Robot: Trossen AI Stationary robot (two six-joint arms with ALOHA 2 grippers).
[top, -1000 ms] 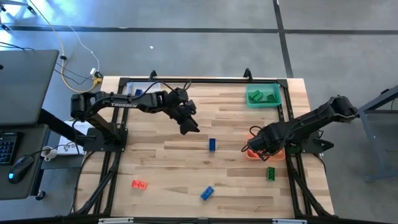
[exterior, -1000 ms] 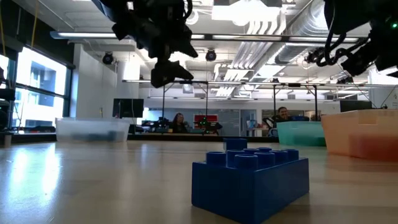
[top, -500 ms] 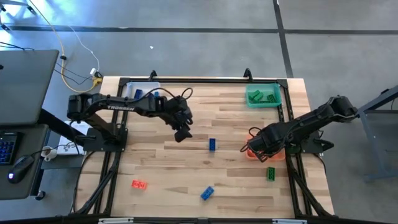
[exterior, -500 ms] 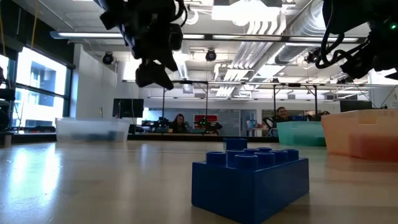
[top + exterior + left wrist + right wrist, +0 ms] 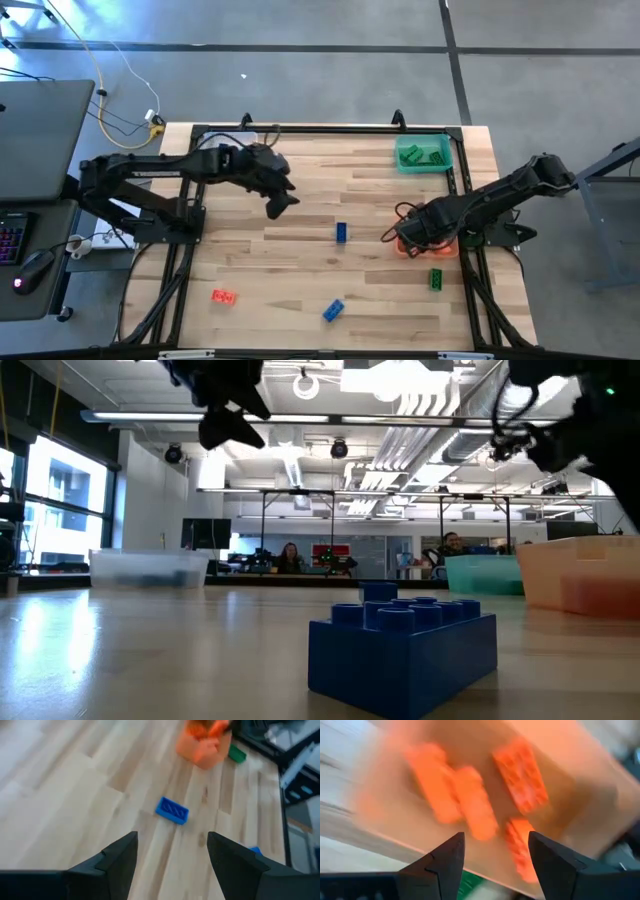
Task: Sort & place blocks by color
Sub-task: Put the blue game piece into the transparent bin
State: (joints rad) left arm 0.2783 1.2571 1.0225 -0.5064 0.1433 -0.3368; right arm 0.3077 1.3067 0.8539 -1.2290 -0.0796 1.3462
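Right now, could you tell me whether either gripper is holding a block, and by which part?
Neither. The left gripper is open and empty; the right gripper is open over the orange bin.

light: bright, even — ceiling lamps | blur: both wrist views smeared | shadows: faint

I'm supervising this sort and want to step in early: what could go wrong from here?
The right end effector, open, sits low over the orange bin; lifting away it might nudge that bin. The green block lies close beside the bin, so a grasp there could knock it. The left end effector is open and high above the table, to the left of the blue block.
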